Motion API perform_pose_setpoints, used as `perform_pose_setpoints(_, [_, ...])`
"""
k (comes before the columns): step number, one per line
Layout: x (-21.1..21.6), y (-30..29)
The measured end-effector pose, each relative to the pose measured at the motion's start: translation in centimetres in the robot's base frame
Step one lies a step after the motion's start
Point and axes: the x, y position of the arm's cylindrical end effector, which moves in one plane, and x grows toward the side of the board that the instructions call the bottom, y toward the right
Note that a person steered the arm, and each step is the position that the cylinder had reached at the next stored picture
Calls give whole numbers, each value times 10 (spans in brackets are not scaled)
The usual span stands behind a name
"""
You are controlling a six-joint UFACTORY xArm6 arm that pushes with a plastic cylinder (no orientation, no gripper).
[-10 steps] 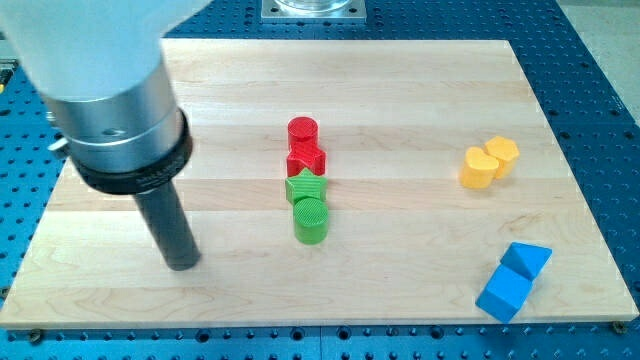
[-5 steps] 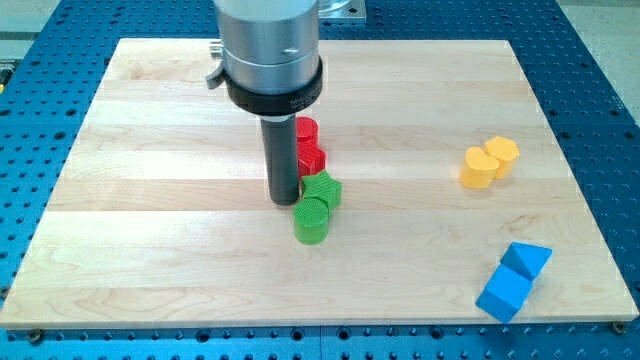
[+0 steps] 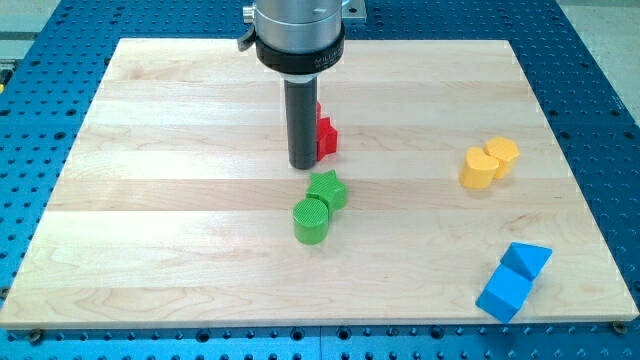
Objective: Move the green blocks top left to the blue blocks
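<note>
A green star block [image 3: 327, 189] and a green cylinder [image 3: 311, 220] sit touching near the board's middle. Two blue blocks lie at the view's bottom right: a blue triangular block [image 3: 527, 259] and a blue cube [image 3: 504, 292], touching each other. My tip [image 3: 302, 164] stands just above and slightly left of the green star, a small gap from it, and right beside the red blocks.
Red blocks [image 3: 325, 136] sit behind the rod, partly hidden by it. A yellow heart block [image 3: 479, 168] and a yellow hexagonal block [image 3: 502, 153] lie together at the right. The wooden board [image 3: 150, 220] rests on a blue perforated table.
My tip moved right and toward the back, from left of the green star to beside the red blocks. The green star sits slightly right of its first place.
</note>
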Motion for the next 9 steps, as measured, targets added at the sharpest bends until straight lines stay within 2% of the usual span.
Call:
perform_pose_setpoints(1, [-10, 27])
perform_pose_setpoints(2, [18, 36])
perform_pose_setpoints(5, [34, 36])
perform_pose_setpoints(6, [52, 39])
perform_pose_setpoints(7, [20, 64])
perform_pose_setpoints(8, [-8, 120])
perform_pose_setpoints(9, [-8, 119])
